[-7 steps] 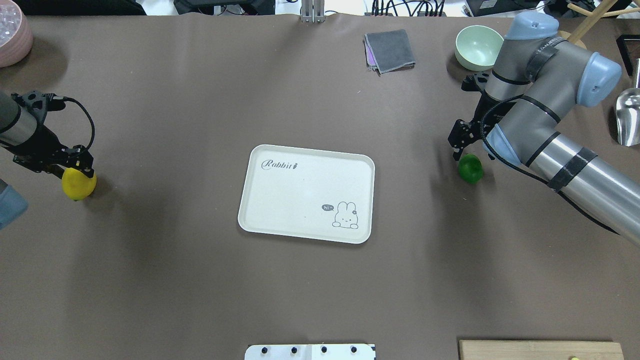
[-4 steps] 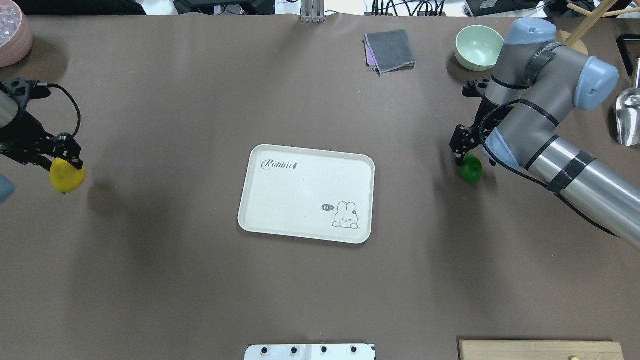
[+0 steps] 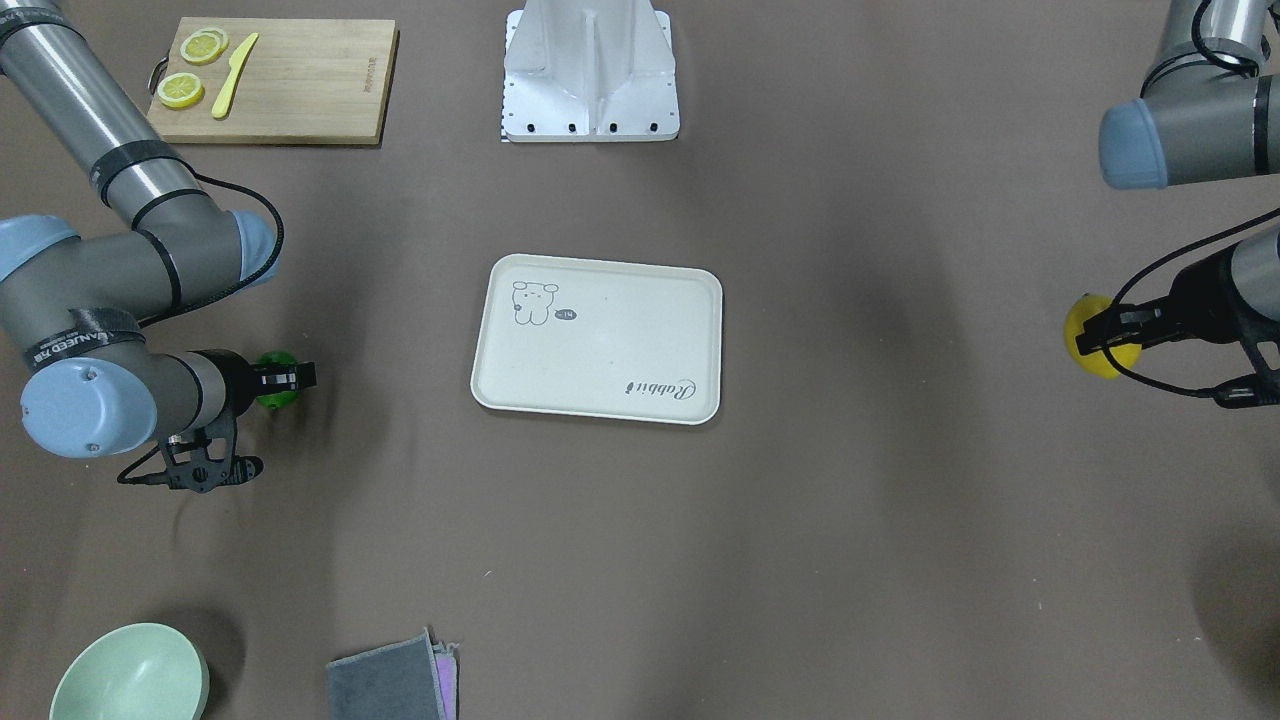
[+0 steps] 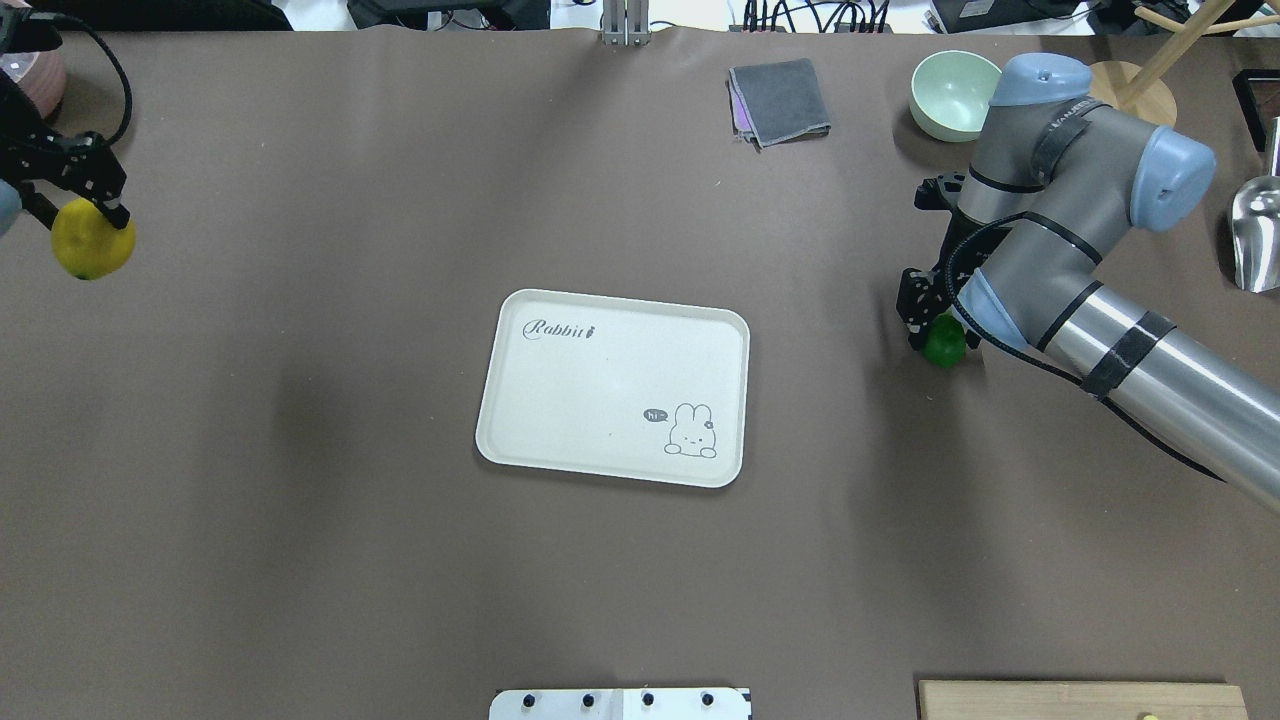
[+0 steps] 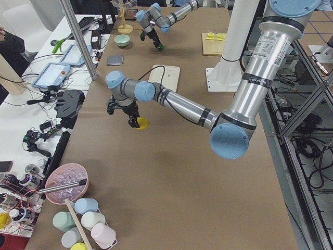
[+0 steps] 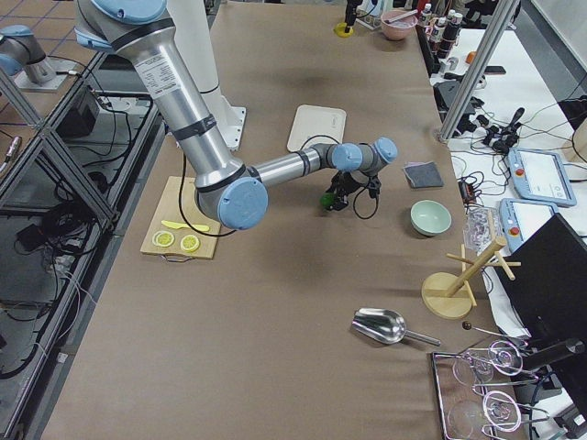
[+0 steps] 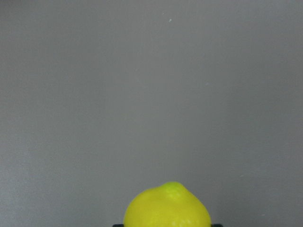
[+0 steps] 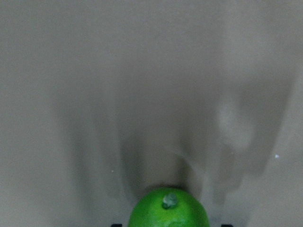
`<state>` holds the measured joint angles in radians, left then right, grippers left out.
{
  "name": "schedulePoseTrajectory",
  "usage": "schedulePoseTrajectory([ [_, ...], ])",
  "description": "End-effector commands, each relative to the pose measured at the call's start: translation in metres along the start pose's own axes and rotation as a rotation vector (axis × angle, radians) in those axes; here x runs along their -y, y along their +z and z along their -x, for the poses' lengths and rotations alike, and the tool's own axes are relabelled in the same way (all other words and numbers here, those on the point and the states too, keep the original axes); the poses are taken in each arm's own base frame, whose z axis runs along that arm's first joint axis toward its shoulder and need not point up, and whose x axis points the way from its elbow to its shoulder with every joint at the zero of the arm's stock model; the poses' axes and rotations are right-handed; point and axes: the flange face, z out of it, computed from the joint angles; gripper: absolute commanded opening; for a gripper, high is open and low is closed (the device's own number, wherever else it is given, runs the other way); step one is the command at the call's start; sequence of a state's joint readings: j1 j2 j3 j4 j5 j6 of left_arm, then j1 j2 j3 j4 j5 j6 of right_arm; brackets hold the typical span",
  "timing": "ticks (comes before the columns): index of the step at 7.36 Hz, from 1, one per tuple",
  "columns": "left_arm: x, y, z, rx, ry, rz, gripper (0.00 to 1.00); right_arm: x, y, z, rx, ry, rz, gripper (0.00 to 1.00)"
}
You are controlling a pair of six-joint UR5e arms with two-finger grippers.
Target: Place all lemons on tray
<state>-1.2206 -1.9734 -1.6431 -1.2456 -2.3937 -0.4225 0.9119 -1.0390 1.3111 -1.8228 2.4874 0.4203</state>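
The cream-white tray [image 4: 600, 400] lies bare at the table's middle, also in the front view [image 3: 600, 340]. My left gripper [image 4: 82, 220] is shut on the yellow lemon [image 4: 92, 245] and holds it in the air over the table's far left; the lemon fills the bottom of the left wrist view [image 7: 167, 205]. My right gripper [image 4: 925, 335] is lowered around the green lemon [image 4: 945, 343], which rests on the table right of the tray. In the right wrist view the green lemon [image 8: 168, 210] sits between the jaws with small gaps on both sides.
A pale green bowl [image 4: 955, 95] and a folded grey cloth [image 4: 780, 100] are at the far edge. A wooden cutting board [image 3: 290, 80] with lemon slices and a knife is near the robot's right. A metal scoop [image 4: 1255, 235] lies at the right edge.
My left gripper has lifted the yellow lemon off the table and carried it up and away. My right gripper has come down around the green lemon.
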Motion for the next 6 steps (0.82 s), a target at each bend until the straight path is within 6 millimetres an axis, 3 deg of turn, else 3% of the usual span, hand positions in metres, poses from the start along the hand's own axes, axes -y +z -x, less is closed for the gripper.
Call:
schedulePoseTrajectory([
  [1,0.012,-0.040,-0.057,0.003,-0.028,0.006,0.00,-0.001,-0.006,0.000,0.035,0.027,0.025,0.17],
  [3,0.004,-0.030,-0.123,-0.002,-0.076,0.021,0.00,0.000,-0.021,-0.006,0.048,0.040,0.010,0.14],
  [4,-0.002,-0.028,-0.159,-0.008,-0.098,0.025,0.00,0.001,-0.046,-0.001,0.078,0.042,-0.011,0.14],
  [6,-0.021,-0.018,-0.226,0.007,-0.158,0.015,0.00,-0.012,-0.081,0.026,0.113,-0.018,-0.063,0.15],
])
